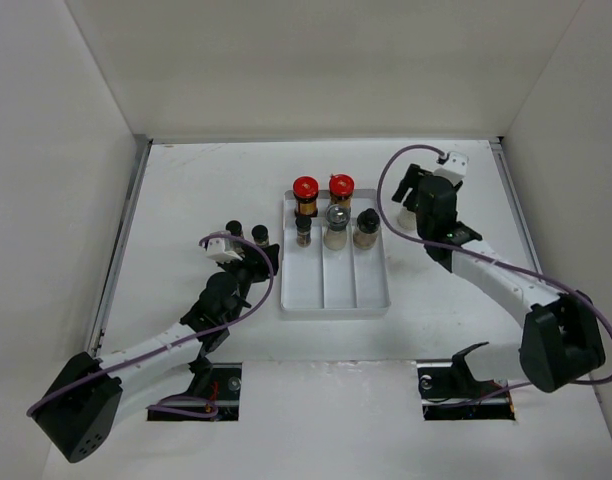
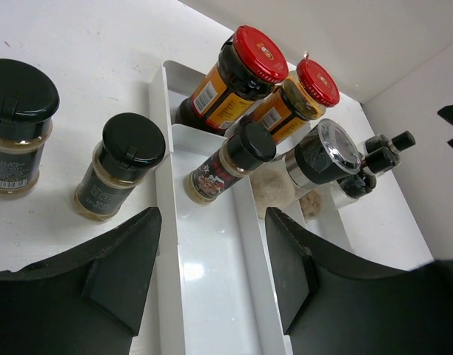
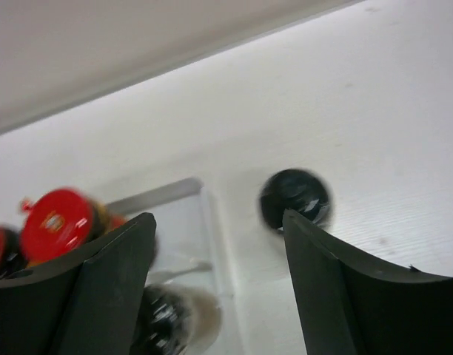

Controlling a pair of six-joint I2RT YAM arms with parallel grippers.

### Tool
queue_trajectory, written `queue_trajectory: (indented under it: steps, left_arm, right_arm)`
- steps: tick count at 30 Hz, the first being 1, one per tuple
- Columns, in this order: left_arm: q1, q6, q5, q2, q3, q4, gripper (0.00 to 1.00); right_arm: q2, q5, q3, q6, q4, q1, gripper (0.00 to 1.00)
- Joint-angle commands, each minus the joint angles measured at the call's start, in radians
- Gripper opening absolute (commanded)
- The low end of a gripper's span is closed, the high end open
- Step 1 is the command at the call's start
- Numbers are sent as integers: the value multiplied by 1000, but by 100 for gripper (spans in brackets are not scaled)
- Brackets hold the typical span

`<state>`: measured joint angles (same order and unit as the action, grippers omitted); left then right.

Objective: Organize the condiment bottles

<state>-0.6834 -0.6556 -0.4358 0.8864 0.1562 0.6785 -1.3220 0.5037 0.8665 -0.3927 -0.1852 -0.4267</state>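
Right of the tray (image 1: pixel 338 290), near the middle of my right wrist view, one black-capped jar (image 3: pixel 294 200) stands alone on the worktop (image 1: pixel 186 190), just beyond my right fingers (image 3: pixel 334 285). They are spread wide with nothing between them, and that view is blurred. I judge this jar to be my next pickup. I should centre its cap between the tips, come down until they flank the body below the cap, and only then close, so I don't tip it. My left fingers (image 2: pixel 123 270) are moderately apart and empty too, above the tray's edge. At the left of that view two more jars (image 2: pixel 121 166) stand outside the tray; the other jars (image 1: pixel 336 225) sit at its far end.
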Motion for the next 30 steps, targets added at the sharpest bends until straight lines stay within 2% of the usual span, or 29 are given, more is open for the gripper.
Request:
queue_trajectory:
  steps: [1,4,9,12,16,20,22,23,27,30]
  left_arm:
    - [-3,-3,6,2,-12,64,57]
    - [-3,-4,5,6,-12,64,57]
    - [-6,1,3,8,-12,70,57]
    - [-6,-1,6,9,-12,72,57]
    - [-6,2,6,0,-12,70,57]
    - [-3,-1,8,-6,-14,67,57]
    - [-3,1,8,-3,-12,67,57]
    - [-3,1,8,-6,-12,66,57]
    - [2,-4,8,-10,-15,64,57]
    - [-3,1,8,-12,-14,64,57]
  right_arm:
    - [-28,38,25,18,59,58,79]
    - [-100,39,66,40,105,91,93]
    - [-196,-5,111,69,98,119,95]
    - [-232,-31,129,75,69,133,91]
    - [-272,-36,150,80,61,147,80]
    - [-307,-39,161,74,69,153,76]
    - [-312,-39,160,71,69,153,69]
    - [-312,-39,158,68,69,154,68]
    - [-315,-40,160,67,76,156,77]
    - [-300,-28,155,72,75,156,66]
